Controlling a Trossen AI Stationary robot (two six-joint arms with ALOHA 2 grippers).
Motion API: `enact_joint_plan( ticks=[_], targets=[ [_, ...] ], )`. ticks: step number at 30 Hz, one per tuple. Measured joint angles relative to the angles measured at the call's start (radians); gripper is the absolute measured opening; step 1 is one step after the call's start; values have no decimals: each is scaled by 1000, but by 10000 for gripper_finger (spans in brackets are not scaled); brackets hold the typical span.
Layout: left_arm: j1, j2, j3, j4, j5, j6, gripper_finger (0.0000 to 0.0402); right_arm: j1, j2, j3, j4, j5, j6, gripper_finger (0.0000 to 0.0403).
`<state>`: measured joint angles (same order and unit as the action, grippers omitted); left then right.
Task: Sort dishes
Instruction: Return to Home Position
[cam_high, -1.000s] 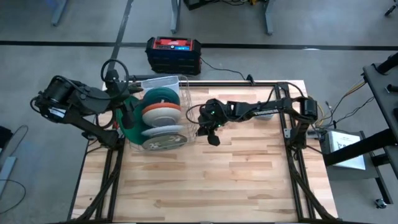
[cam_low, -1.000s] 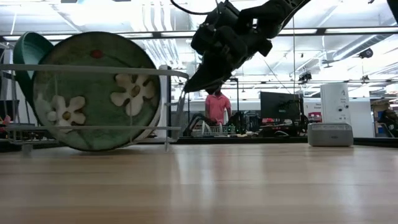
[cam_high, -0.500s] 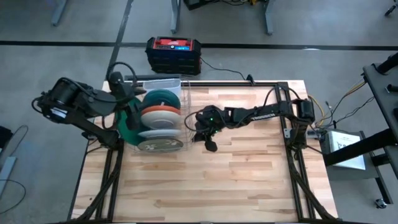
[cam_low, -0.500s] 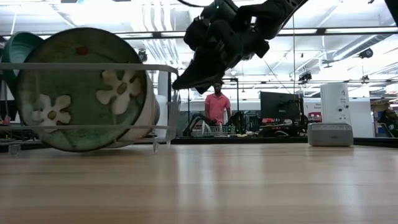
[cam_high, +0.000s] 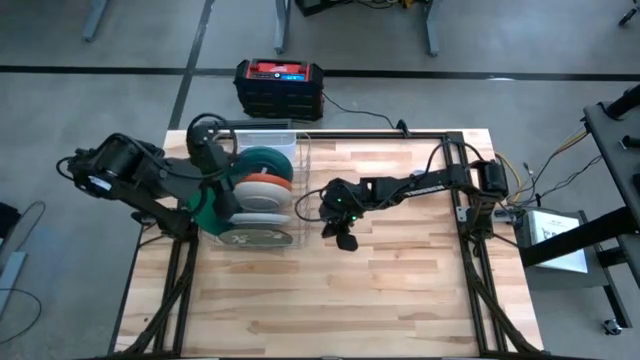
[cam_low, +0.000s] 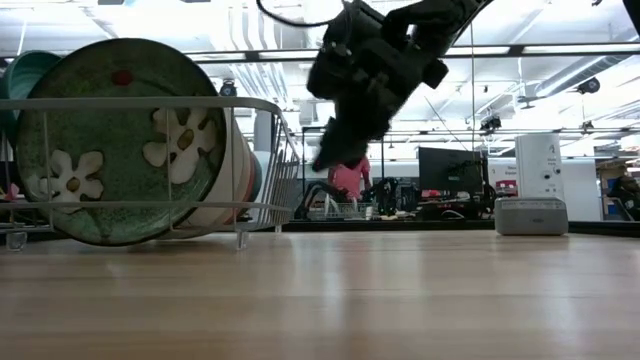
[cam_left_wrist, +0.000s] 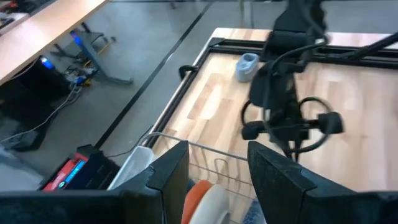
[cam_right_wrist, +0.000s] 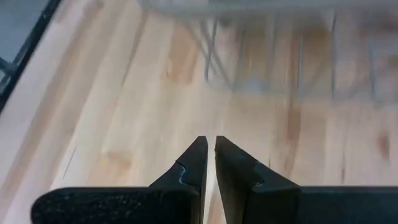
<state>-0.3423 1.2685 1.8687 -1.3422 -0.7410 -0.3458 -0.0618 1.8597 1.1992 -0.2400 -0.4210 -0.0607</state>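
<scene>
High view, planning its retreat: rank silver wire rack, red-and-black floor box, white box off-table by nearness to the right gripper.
From the right gripper, mid-table:
1. Silver wire rack, just left.
2. Red-and-black box, floor behind table.
3. White box, far right.

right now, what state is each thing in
wire rack: on the table, loaded
dishes: standing on edge in the rack
flowered green plate: on edge, at one end of the rack
left gripper: open, empty, over the rack
right gripper: shut, empty, beside the rack
</scene>
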Motion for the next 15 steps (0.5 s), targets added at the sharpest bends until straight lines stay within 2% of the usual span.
enact_joint_plan(
  ticks=[3,6,9,11,13,15],
  targets=[
    [-62,-8,-12,10,-2,9,155,0,-1,-10,-97,1,5,18],
    [-181,-31,-115,108,-22,68,155,6,-25,-61,-114,4,2,9],
    [-292,-63,-299,376,-62,196,155,18,-87,-154,-7,6,5,2],
    [-337,-83,-430,633,-55,338,155,28,-148,-228,111,6,12,2],
    [-344,-89,-546,883,-6,499,154,34,-225,-291,242,21,11,2],
    [-333,-81,-640,1035,69,628,154,42,-314,-341,341,52,-6,2]
  ],
)
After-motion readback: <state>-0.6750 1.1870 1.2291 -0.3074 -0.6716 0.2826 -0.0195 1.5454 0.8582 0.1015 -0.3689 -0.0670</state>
